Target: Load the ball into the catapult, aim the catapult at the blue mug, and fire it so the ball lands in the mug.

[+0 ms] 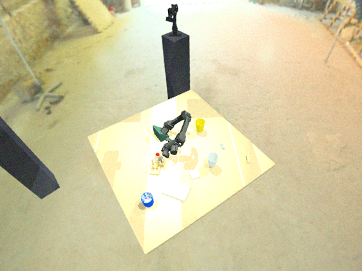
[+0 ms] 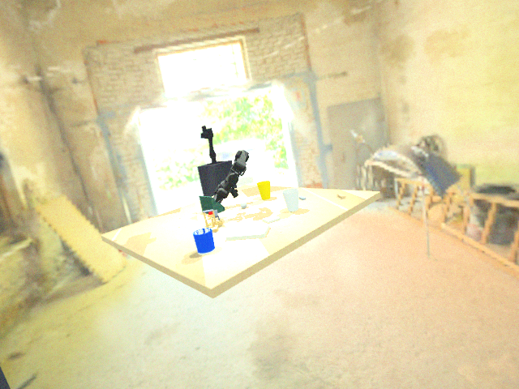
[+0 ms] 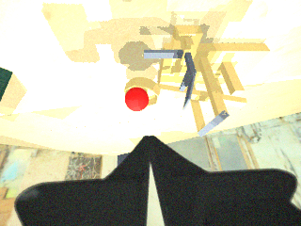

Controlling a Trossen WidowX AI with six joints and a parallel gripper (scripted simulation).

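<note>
The wooden catapult [image 1: 155, 172] [image 3: 213, 88] stands on the table with grey parts on its frame. The red ball [image 1: 157, 154] [image 2: 211, 212] [image 3: 136, 99] sits at the round cup at the end of its arm, on the side away from the blue mug. The blue mug [image 1: 147, 200] [image 2: 204, 242] stands upright near the table edge, beyond the catapult's other end; the wrist view does not show it. My gripper [image 3: 149, 140] is shut and empty. It hangs above the table near the catapult, with the ball just ahead of the fingertips in the wrist view.
A dark green block [image 1: 159, 133] [image 2: 209, 204] stands beside the arm's base. A yellow cup [image 1: 200, 125] [image 2: 263, 191] and pale blue cup [image 1: 212, 160] [image 2: 291, 201] stand farther right. A white slab [image 1: 177, 192] [image 2: 248, 232] lies beside the mug, with a small tile [image 1: 194, 174] nearby.
</note>
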